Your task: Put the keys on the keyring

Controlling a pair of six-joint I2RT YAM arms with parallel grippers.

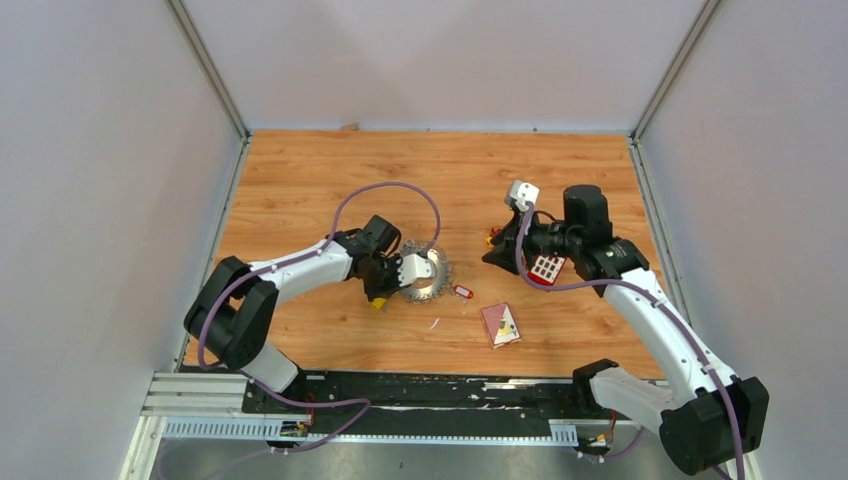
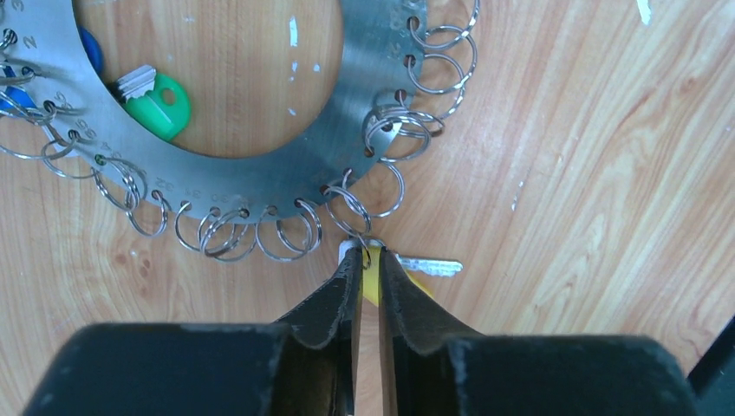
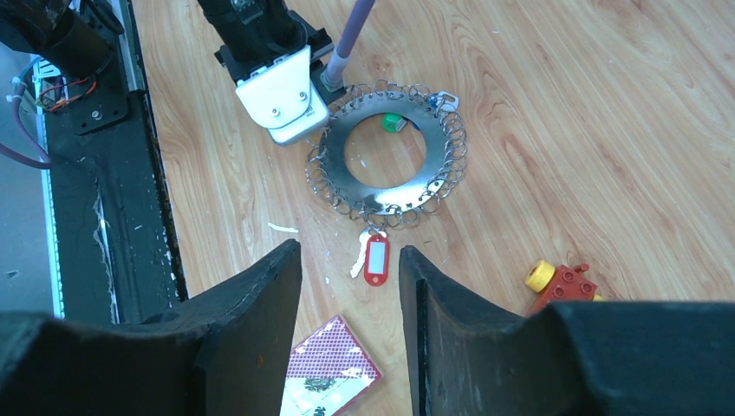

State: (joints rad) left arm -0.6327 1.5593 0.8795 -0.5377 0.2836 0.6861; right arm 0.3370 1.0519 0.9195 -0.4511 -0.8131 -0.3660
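The keyring (image 2: 260, 178) is a flat steel ring disc with many small wire loops round its rim (image 1: 428, 277) (image 3: 388, 165). A green key head (image 2: 160, 104) lies in its hole. My left gripper (image 2: 370, 256) sits at the disc's near rim (image 1: 380, 296), its fingers almost together over a yellow-tagged key (image 2: 429, 265), with the yellow tag (image 2: 371, 282) and its small loop in the narrow gap. A red-tagged key (image 3: 376, 258) lies by the disc's other side (image 1: 462, 292). My right gripper (image 3: 347, 251) hangs open and empty above the table (image 1: 493, 257).
A red-and-white card pack (image 1: 500, 324) (image 3: 334, 368) lies near the front. A red block with white buttons (image 1: 546, 268) sits under the right arm. A yellow-red toy (image 3: 559, 279) lies by the right gripper. White walls enclose the table.
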